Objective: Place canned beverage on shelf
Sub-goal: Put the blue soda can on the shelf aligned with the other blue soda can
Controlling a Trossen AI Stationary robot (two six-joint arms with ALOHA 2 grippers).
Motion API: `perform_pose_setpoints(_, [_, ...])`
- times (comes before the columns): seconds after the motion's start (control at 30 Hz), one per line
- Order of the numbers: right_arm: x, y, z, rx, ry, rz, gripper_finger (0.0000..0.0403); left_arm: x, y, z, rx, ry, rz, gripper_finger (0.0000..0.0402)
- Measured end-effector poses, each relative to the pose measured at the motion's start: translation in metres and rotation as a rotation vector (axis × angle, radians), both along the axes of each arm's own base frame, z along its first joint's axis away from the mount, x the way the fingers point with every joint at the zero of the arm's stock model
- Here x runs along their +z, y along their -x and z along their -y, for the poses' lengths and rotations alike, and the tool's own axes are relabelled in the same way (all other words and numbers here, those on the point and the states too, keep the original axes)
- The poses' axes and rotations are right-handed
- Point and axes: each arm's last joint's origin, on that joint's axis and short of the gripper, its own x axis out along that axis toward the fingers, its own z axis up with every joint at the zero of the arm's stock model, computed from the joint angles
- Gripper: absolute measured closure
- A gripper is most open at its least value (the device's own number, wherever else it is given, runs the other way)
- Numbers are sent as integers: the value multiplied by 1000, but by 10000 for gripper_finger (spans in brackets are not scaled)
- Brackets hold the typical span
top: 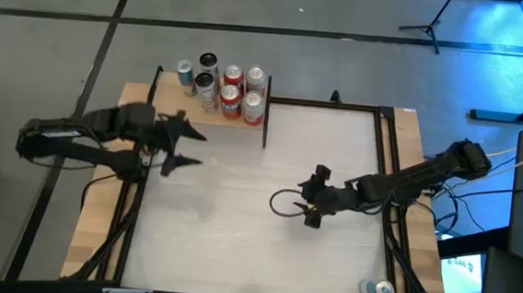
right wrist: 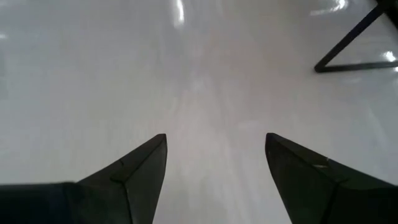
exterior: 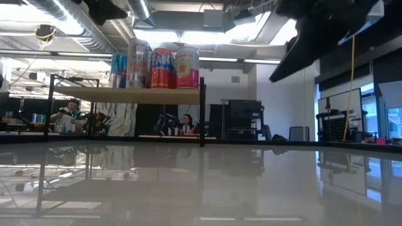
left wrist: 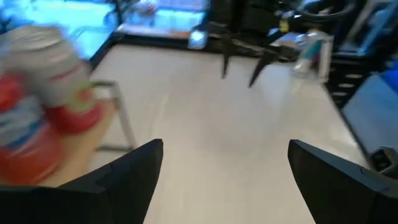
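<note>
Seven cans are seen grouped upright on the shelf, a light-tan board on a black frame at the far left part of the table. In the low view the cans are observed standing in a close row on the raised board.

One further can is noted standing upright near the table's front right corner, well apart from both grippers.

Left gripper: held just in front of the shelf, fingers spread apart with nothing between them. In the left wrist view the fingers are seen wide apart over bare tabletop, and blurred red and white cans are seen just beside one finger, not between the jaws. Contact with the cans cannot be confirmed.

Right gripper: positioned over the middle of the table, well apart from the shelf and from the lone can. In the right wrist view its fingers are recorded as parted, with only whitish tabletop between them.
</note>
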Motion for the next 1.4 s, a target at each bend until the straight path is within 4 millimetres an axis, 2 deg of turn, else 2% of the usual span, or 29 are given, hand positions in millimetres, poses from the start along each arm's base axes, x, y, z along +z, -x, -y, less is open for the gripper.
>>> perform_pose_setpoints(0.23, [27,13,-21,-43,-71,-133,137,-31,-21,31,-82,-47,94,66])
perform_pose_setpoints(0.5, [39,24,-32,-125,-347,-293,135,-62,-36,49,-107,-90,220,66])
perform_pose_setpoints(0.67, [39,31,-28,-249,-478,-432,95,-66,-40,51,-114,-102,268,66])
perform_pose_setpoints(0.8, [42,37,-32,-336,-706,-602,50,-64,-40,51,-111,-95,287,66])
perform_pose_setpoints(1.0, [54,53,-65,-457,-881,-717,24,-69,-51,60,-128,-28,286,66])
perform_pose_setpoints(1.17, [72,79,-96,-657,-960,-803,34,-71,-67,80,-210,-25,375,66])
perform_pose_setpoints(1.23, [80,91,-108,-701,-968,-785,39,-72,-70,86,-243,-35,399,66])
perform_pose_setpoints(1.4, [80,118,-128,-822,-950,-797,46,-75,-75,90,-252,-22,405,66])
